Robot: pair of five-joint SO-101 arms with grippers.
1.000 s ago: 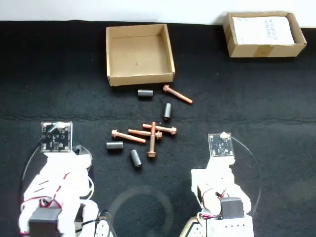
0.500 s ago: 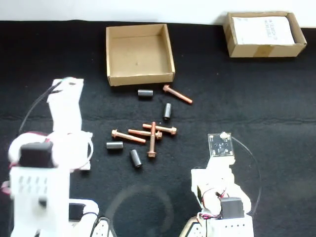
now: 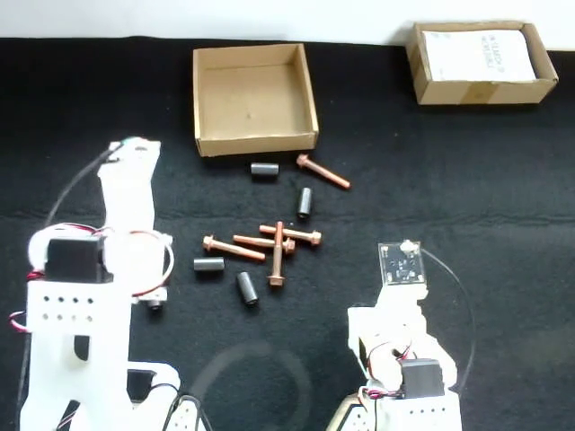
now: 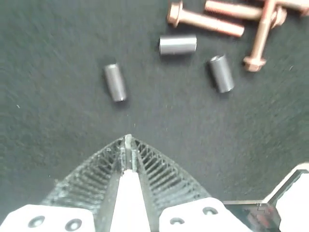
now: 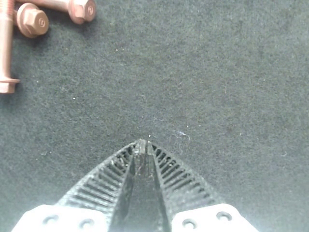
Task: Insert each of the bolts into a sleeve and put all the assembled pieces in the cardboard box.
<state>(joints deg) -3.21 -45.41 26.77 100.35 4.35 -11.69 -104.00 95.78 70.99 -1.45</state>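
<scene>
Black felt table [image 3: 503, 224], white wall [image 3: 269, 16] beyond; spare box [image 3: 485, 92] far right (paper inside); left gripper [image 4: 128, 140], right gripper [image 5: 141, 143] both pressed together.

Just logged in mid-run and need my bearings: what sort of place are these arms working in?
Probably a tabletop test bench for robot practice, not a factory line: a table under black cloth, loose copper-coloured bolts and dark sleeves scattered on it, and an open cardboard box at the back.

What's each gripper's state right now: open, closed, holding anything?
Left gripper: closed, holding nothing.
Right gripper: closed, holding nothing.
</scene>
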